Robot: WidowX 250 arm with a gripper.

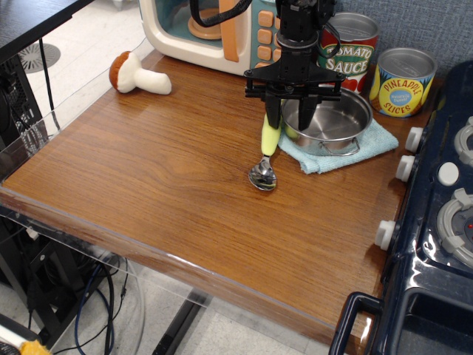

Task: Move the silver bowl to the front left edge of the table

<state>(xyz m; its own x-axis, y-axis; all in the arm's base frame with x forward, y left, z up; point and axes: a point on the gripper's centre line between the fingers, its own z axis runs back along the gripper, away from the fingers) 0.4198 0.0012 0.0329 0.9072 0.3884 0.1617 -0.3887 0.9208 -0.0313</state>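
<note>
The silver bowl (336,118) sits on a light blue cloth (373,139) at the back right of the wooden table (162,177). My gripper (290,120) points straight down over the bowl's left rim. One finger is outside the rim, against the yellow-green spoon handle (270,137). The other finger (309,111) is inside the bowl. The jaws stand partly closed with a gap still between them, and the bowl rests on the cloth.
Tomato sauce can (349,48) and pineapple can (403,81) stand behind the bowl. A toy microwave (199,29) and toy mushroom (137,74) are at the back left. A dark blue toy stove (443,214) lines the right edge. A clear acrylic rim (89,237) runs along the front.
</note>
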